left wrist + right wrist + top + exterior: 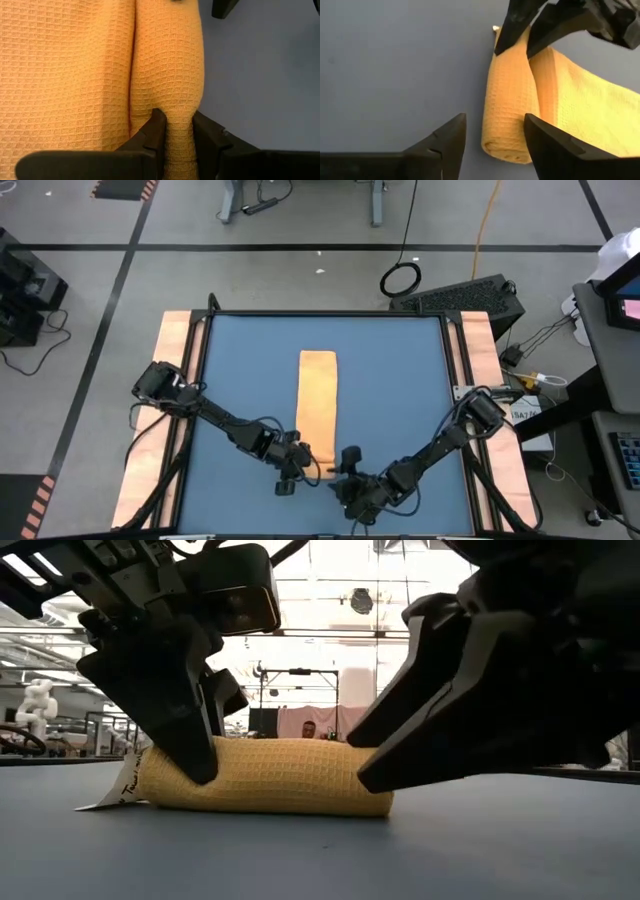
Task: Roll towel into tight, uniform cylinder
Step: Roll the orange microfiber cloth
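Note:
The orange-yellow towel [318, 395] lies as a long narrow strip down the middle of the blue table. Its near end is wound into a roll [265, 777] that rests on the table, with a small white tag [112, 798] sticking out at the roll's left end. My left gripper [176, 120] is shut on the roll's left end. My right gripper [495, 125] is open at the roll's right end [507, 147], one finger on either side of it. My left gripper pinches the roll near its left end [177, 107] between its two fingers, which dent the cloth in. The fingers [190, 745] come slanting down from above and from the left, and lie across the roll. The roll stays on the table. Whether my right gripper touches the roll, I cannot tell.
The blue mat [240, 380] has free room left and right of the towel strip. Wooden boards [170, 380] run along both sides of the table. Cables and a black case [470, 295] lie on the floor beyond the far right corner.

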